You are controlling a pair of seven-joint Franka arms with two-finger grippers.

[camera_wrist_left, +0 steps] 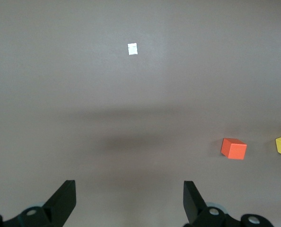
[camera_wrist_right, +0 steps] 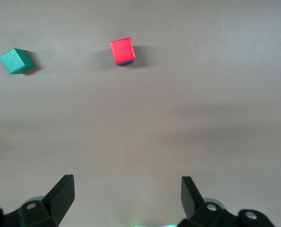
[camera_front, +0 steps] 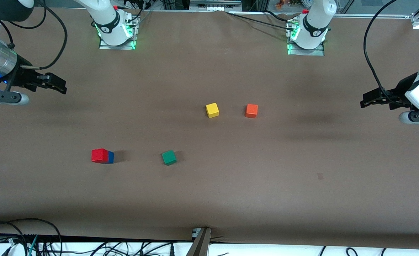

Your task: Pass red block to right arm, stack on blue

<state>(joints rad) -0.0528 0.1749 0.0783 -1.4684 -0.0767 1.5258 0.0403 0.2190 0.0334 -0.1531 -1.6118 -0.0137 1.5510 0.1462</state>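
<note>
The red block (camera_front: 99, 155) sits on top of the blue block (camera_front: 111, 157) toward the right arm's end of the table, with only a strip of blue showing beside it. The right wrist view shows the red block (camera_wrist_right: 122, 50) from above, a sliver of the blue block (camera_wrist_right: 126, 63) peeking out under it. My right gripper (camera_front: 54, 83) hangs open and empty over bare table at its own end. My left gripper (camera_front: 370, 99) hangs open and empty over bare table at the other end. Both grippers are well away from the stack.
A green cube (camera_front: 169, 157) lies beside the stack, toward the table's middle. A yellow cube (camera_front: 212, 110) and an orange cube (camera_front: 251, 110) sit farther from the front camera. Cables run along the table's near edge.
</note>
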